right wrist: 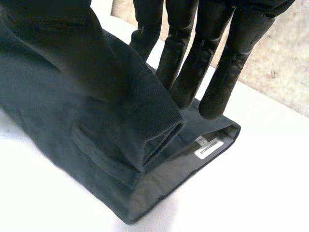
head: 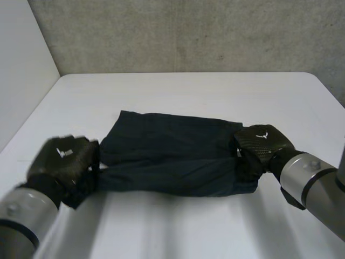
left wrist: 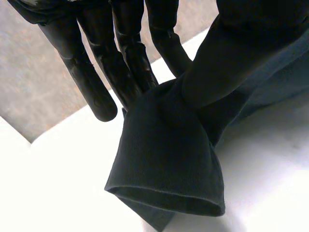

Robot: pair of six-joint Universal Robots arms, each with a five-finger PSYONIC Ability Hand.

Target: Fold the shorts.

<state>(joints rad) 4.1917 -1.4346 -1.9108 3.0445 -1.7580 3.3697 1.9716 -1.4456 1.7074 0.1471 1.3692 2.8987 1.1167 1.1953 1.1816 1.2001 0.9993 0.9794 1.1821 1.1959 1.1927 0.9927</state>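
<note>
Your shorts (head: 172, 156) lie around the middle of the white bench (head: 188, 91), dark, with the near edge held up off it by both hands. Their long axis runs left to right across your view. The waistband (right wrist: 159, 121) points right and the leg hem (left wrist: 169, 205) points left. A white label (right wrist: 207, 148) shows inside the waistband at the right end, with a pocket opening (right wrist: 96, 154) stitched into the cloth just beside it. The far part of the cloth rests flat on the bench. The near long edge runs as a bunched band from one hand to the other.

Your left hand (head: 64, 162) is at the left end of that near edge. In its wrist view the straight fingers (left wrist: 96, 72) and the thumb (left wrist: 227, 58) are clamped on the leg cloth, and the open hem hangs below them above the bench. Your right hand (head: 262, 141) is at the right end. There its thumb (right wrist: 72, 48) lies over the top layer of the waistband and its fingers (right wrist: 217, 72) are behind it, pinching that layer and raising it off the lower one. Both arms come in from the near side, one at each end of the shorts. A grey concrete wall (head: 188, 32) stands beyond the far edge of the bench.
</note>
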